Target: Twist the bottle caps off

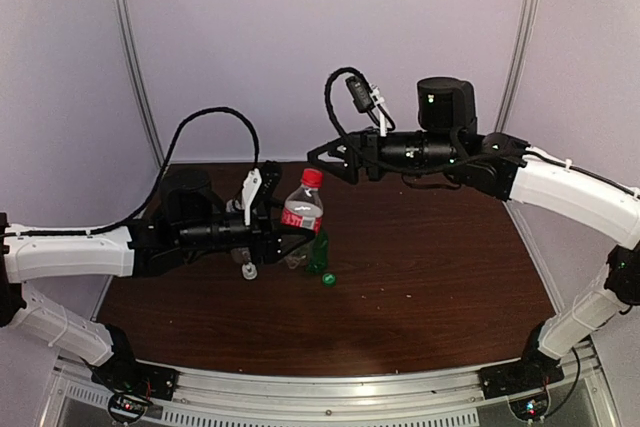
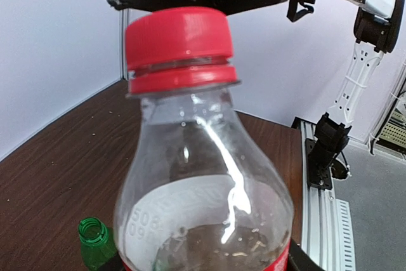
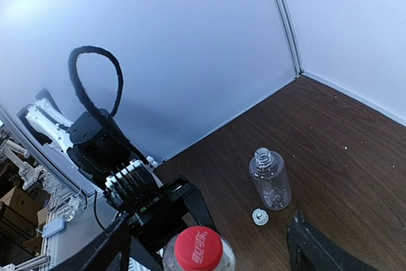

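My left gripper (image 1: 288, 237) is shut on the small clear bottle with the red label (image 1: 302, 215) and holds it upright, tilted a little. Its red cap (image 1: 312, 178) is on the neck, and it also shows in the left wrist view (image 2: 179, 46) and the right wrist view (image 3: 198, 247). My right gripper (image 1: 320, 153) is open just above and behind the cap, with a finger (image 3: 101, 249) on each side of it and apart from it. The green bottle (image 1: 318, 252) stands uncapped, its green cap (image 1: 328, 278) beside it. The clear unlabelled bottle (image 3: 269, 179) stands open next to the white cap (image 3: 259, 216).
The dark wooden table (image 1: 430, 257) ends at a pale back wall (image 1: 300, 37) with a metal rail (image 1: 360, 387) along the near edge. The green bottle's open neck (image 2: 95, 234) is just left of the held bottle in the left wrist view.
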